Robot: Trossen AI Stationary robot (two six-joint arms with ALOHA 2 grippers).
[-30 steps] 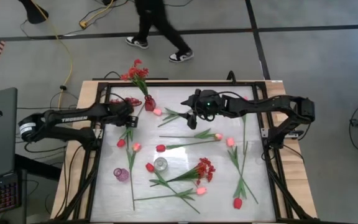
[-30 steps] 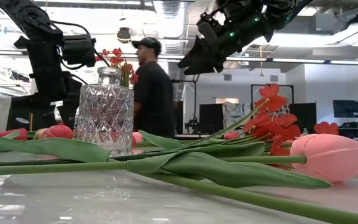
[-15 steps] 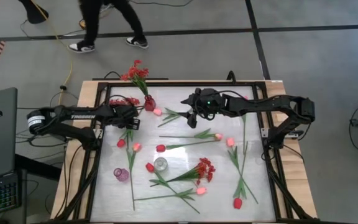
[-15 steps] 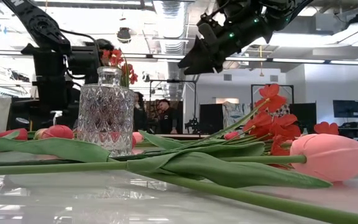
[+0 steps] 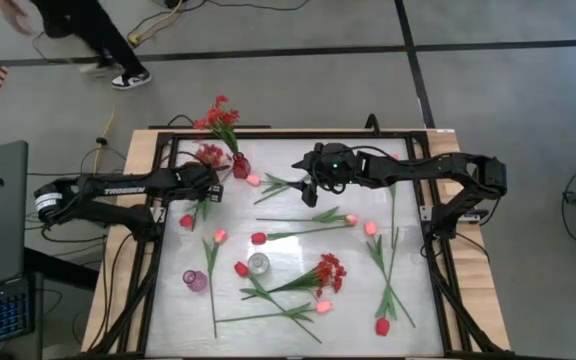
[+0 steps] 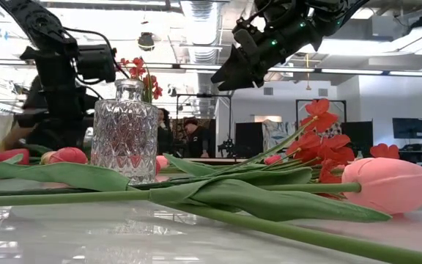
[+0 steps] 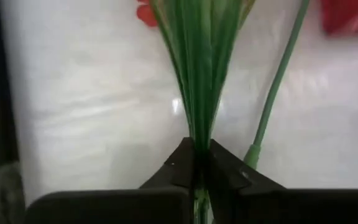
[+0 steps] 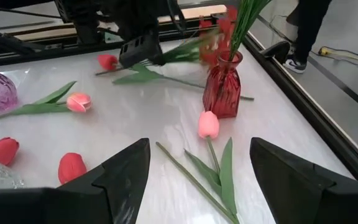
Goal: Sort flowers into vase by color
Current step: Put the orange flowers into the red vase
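Observation:
Red and pink tulips lie scattered on the white table (image 5: 418,310). My left gripper (image 5: 206,196) (image 7: 196,155) is at the far left, shut on the stems of a bushy red spray, with a red tulip on its near side. The spray's flowers lie just beyond it. A red vase (image 5: 240,166) holding red sprays stands next to it. My right gripper (image 5: 303,186) (image 8: 197,180) hangs open above the far middle with nothing between its fingers. A clear vase (image 5: 258,263) and a purple vase (image 5: 196,280) stand nearer. My left gripper pinches the red spray's bunched green stems (image 7: 197,134) between its two fingers (image 7: 173,168), a short way behind the flowers. The fingers slant down from the table's left. I cannot tell whether the flowers rest on the table.
A second thin green stem (image 7: 272,93) lies beside the held stems. Another red spray (image 5: 328,272) and several tulips lie across the middle and right of the table. A pink tulip (image 8: 208,124) lies in front of the red vase. A black frame (image 5: 158,250) rims the table.
My left gripper has taken hold of the bushy red spray, and the red tulip's bud has slid a little toward the table's left edge. A person beyond the table has walked off to the left.

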